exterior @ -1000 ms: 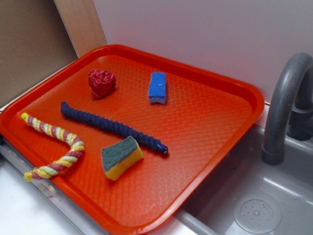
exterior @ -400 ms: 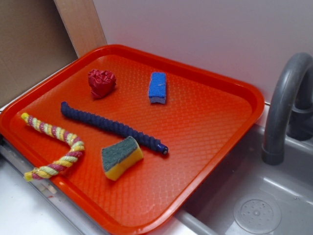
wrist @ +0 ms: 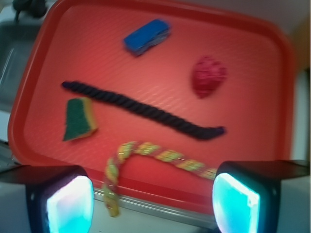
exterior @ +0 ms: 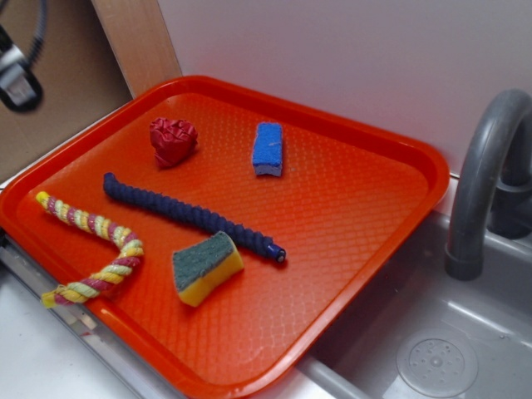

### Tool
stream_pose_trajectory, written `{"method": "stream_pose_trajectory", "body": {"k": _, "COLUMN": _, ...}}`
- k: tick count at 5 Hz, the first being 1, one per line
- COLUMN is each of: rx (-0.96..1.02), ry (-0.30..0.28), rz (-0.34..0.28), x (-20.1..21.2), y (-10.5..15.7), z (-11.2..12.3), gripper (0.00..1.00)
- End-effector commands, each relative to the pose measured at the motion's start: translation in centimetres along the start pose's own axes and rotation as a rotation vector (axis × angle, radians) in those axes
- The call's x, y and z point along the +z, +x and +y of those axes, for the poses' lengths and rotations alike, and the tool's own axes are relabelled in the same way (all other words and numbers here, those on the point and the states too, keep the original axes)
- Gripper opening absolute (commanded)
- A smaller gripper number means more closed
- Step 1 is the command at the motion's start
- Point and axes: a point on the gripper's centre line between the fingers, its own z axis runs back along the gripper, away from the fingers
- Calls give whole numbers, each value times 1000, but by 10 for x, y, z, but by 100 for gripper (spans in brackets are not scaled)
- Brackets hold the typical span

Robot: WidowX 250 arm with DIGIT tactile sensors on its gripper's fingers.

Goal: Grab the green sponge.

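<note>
- Green sponge (exterior: pixel 206 267) lying on the red tray (exterior: pixel 366 208), lower centre, just beside the dark blue rope (exterior: pixel 191 216).
- Gripper (wrist: pixel 153 204) spread wide, holding nothing, hovering well apart from it.

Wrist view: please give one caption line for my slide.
Open gripper above the red tray, with the green sponge lying untouched beside the dark blue rope.
</note>
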Motion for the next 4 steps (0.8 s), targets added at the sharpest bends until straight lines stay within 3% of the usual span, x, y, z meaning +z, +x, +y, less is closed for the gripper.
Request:
{"method": "stream_pose_trajectory", "body": {"k": 1, "rx": -17, "ry": -47, "rz": 17, "x": -40, "y": -3, "z": -59, "gripper": 100}}
{"method": "stream_pose_trajectory", "body": {"k": 2, "rx": 3, "ry": -4, "rz": 28, "x": -61, "y": -2, "z": -72, "gripper": 100}}
{"method": "stream_pose_trajectory", "body": {"k": 4, "rx": 19, "ry": 10, "rz": 21, "x": -87, "y": 38, "z": -92, "gripper": 100}}
